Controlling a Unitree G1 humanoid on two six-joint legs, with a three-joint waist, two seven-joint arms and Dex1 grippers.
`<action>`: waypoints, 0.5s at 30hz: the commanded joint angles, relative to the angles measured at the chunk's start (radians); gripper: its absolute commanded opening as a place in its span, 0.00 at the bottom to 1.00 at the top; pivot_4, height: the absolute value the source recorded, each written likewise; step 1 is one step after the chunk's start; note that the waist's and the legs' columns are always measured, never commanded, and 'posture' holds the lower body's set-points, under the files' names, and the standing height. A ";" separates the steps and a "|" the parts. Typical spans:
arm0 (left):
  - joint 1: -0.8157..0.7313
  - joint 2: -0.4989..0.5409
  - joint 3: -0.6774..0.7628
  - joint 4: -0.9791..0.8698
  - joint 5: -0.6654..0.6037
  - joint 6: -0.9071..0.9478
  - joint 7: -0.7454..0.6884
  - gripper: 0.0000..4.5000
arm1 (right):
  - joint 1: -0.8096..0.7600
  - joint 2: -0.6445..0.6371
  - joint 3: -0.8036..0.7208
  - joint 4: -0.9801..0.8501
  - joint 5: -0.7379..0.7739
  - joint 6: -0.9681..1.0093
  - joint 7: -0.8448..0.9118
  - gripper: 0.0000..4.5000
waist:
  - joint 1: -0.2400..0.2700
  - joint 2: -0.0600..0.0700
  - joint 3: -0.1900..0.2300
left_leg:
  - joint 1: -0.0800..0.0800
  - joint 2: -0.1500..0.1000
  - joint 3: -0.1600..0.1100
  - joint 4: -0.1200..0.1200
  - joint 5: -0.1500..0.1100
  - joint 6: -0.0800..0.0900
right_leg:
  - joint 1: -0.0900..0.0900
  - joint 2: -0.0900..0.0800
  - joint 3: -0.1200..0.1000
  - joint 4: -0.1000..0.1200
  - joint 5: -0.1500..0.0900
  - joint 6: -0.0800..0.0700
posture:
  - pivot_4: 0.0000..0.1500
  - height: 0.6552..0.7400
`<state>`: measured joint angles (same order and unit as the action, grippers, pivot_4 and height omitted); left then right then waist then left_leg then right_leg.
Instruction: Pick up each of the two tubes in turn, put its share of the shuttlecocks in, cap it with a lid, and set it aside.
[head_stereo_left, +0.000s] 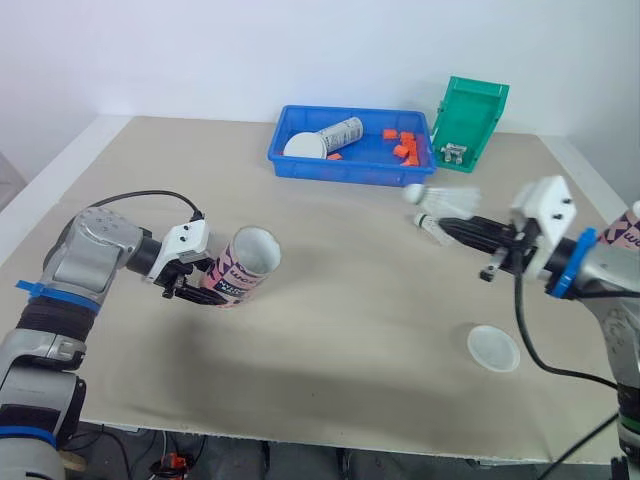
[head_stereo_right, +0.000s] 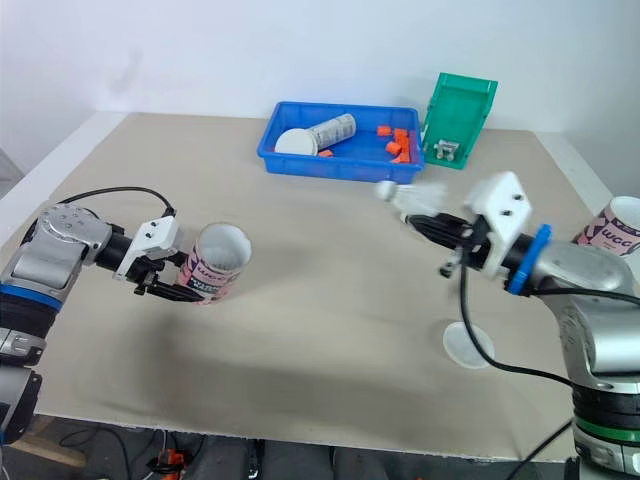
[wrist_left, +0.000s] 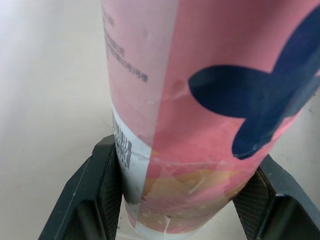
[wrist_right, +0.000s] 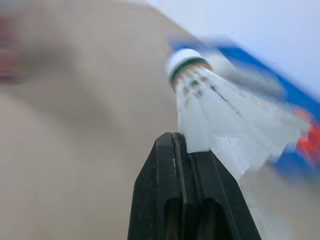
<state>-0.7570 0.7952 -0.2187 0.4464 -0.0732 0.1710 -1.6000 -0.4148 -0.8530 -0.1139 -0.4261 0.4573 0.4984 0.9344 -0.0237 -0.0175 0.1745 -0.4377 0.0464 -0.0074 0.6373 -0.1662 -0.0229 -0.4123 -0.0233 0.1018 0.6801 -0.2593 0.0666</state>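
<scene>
The pink printed cardboard tube (head_stereo_left: 243, 266), clamped near its base by the left gripper (head_stereo_left: 200, 288) and tilted with its open mouth toward 2 o'clock, lies well apart at 9 o'clock from the right gripper (head_stereo_left: 450, 228), which pinches a white feathered shuttlecock (wrist_right: 215, 105) by its skirt, cork toward 10 o'clock.

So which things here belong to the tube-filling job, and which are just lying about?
Job: pink tube in left pincer; shuttlecock in right pincer; white lid on the table; second pink tube at the right edge.
Lying about: blue bin with grey tube, white disc and orange pieces; green bin.
</scene>
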 joint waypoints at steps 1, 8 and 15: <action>-0.001 -0.028 -0.039 0.007 0.010 -0.009 -0.014 0.58 | -0.118 -0.003 0.164 -0.067 -0.033 -0.060 0.116 0.02 | 0.003 0.000 0.000 | 0.000 0.000 0.000 0.000 0.000 0.000 | 0.000 0.000 0.000 0.000 0.000 0.000 | 1.00 0.62; -0.001 -0.032 -0.032 0.004 0.014 -0.009 -0.010 0.58 | -0.450 0.140 0.456 0.149 -0.269 -0.282 0.234 0.02 | 0.004 0.000 0.000 | -0.002 0.000 0.001 0.001 0.000 0.000 | -0.001 -0.001 0.000 0.000 0.000 -0.001 | 1.00 0.62; 0.031 -0.017 -0.018 -0.040 0.007 0.016 -0.005 0.58 | -0.578 0.275 0.553 0.386 -0.372 -0.443 0.304 0.02 | 0.007 0.000 0.000 | -0.003 0.001 0.001 0.001 0.000 0.000 | -0.001 -0.001 -0.002 0.000 -0.002 -0.001 | 1.00 0.62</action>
<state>-0.7516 0.7864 -0.2063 0.4298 -0.0703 0.1787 -1.6023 -0.9561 -0.5837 0.4391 -0.0477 0.1015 0.0927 1.2213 -0.0171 -0.0176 0.1746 -0.4412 0.0469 -0.0065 0.6375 -0.1659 -0.0231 -0.4131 -0.0243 0.0992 0.6805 -0.2609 0.0650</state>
